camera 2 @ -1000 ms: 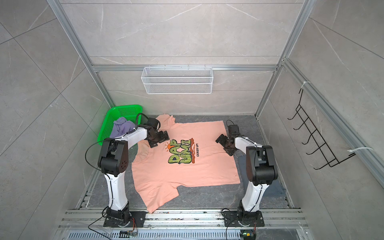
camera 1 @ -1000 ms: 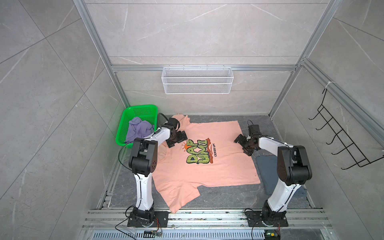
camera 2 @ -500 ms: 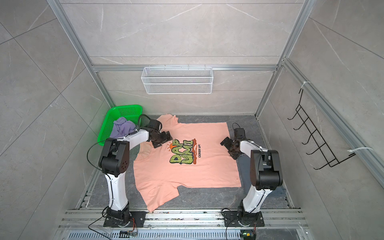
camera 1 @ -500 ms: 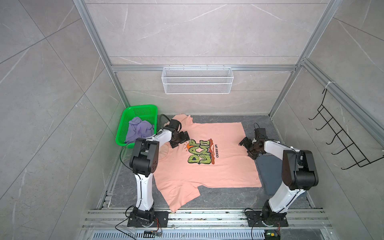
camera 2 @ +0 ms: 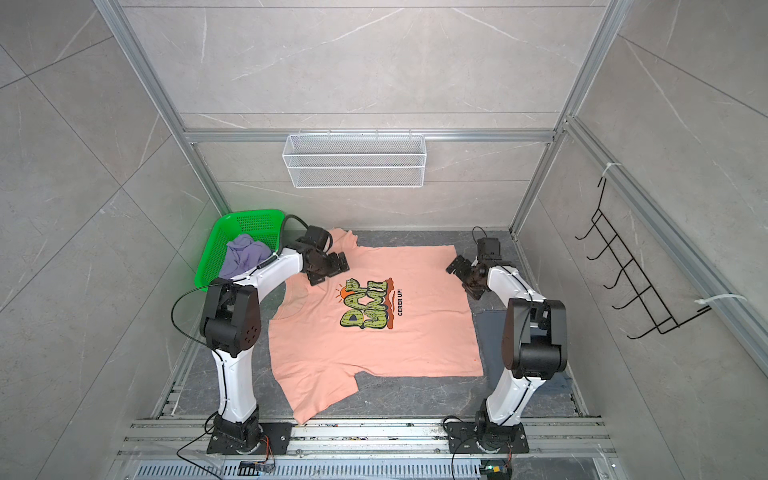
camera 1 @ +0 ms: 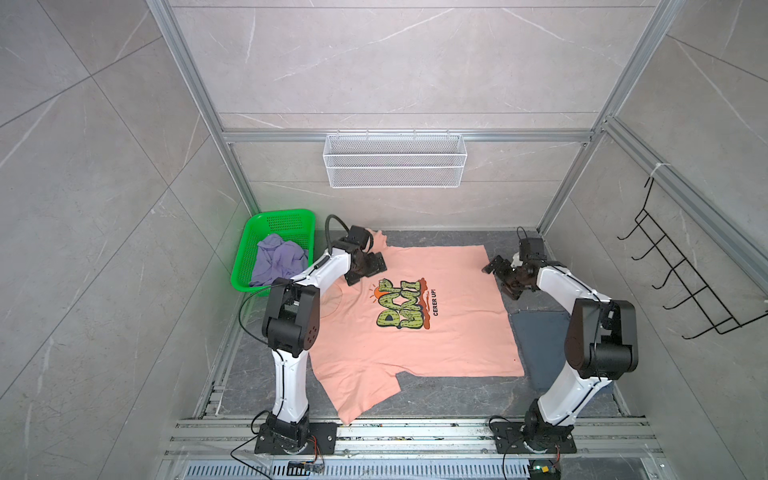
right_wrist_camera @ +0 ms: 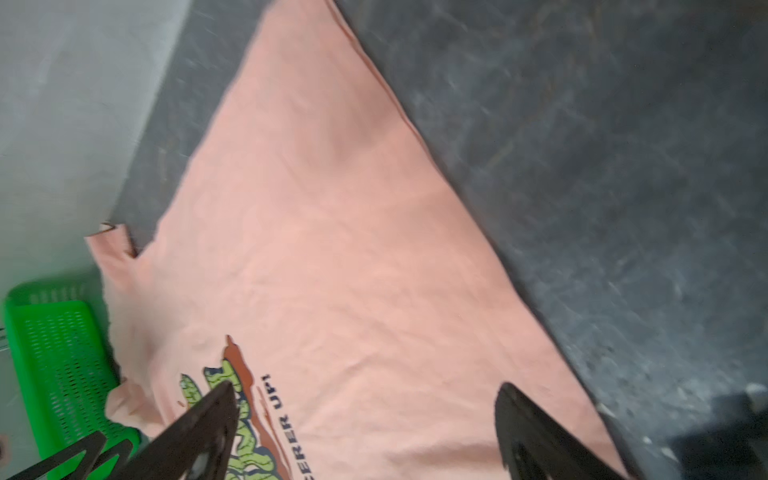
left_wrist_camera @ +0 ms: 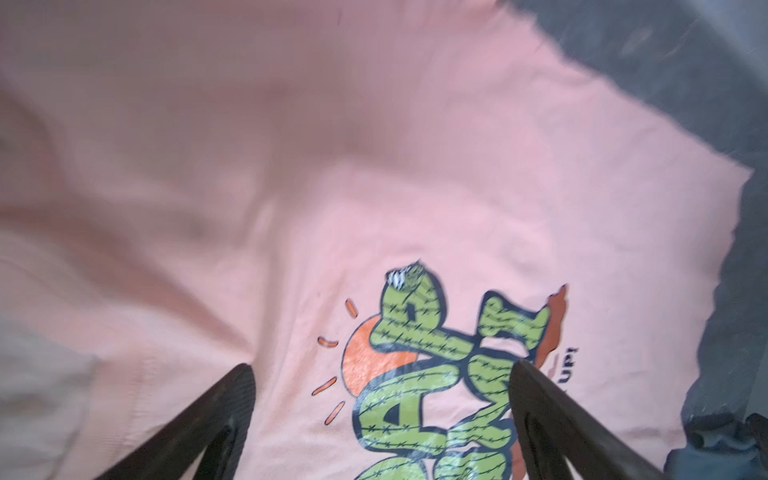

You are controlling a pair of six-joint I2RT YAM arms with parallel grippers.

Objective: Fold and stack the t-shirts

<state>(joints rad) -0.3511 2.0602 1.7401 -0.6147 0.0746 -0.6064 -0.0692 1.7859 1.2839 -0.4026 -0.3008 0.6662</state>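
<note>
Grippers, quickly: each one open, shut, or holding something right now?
Left gripper: open, holding nothing, over the peach-pink cotton t-shirt with yellow-green print.
Right gripper: open, holding nothing, by that shirt's edge.

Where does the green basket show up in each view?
Top view: basket at the far left corner, left of the shirt.
Top view: basket at the same far left corner.
Left wrist: not in it.
Right wrist: basket beside the shirt's sleeve.
Shared landmark: the shirt's print, in all four.
</note>
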